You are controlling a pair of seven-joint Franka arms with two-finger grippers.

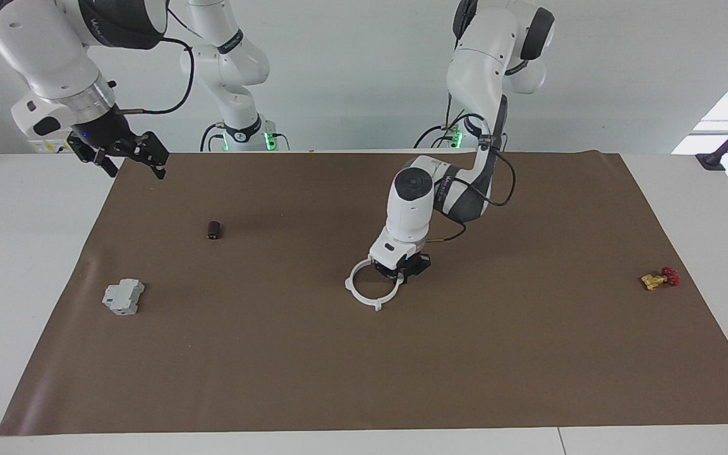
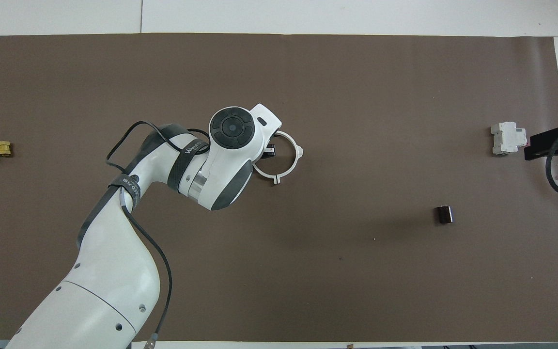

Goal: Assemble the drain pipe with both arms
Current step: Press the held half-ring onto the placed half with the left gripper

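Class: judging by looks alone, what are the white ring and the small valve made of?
White ring: probably plastic; thin, uniformly white, matte, with moulded tabs. Small valve: likely brass body, yellowish and metallic-looking, with a red handle whose material cannot be told.

I see a matt brown paper-like mat (image 1: pixel 364 366) over the smooth white table (image 1: pixel 23 253). The ring (image 1: pixel 364 294) looks like thin white plastic; the arms (image 2: pixel 114 271) have glossy white shells.

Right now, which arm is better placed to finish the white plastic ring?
Left. Its claw is shut on the white plastic ring; the right claw hangs open over the table's right-arm end.
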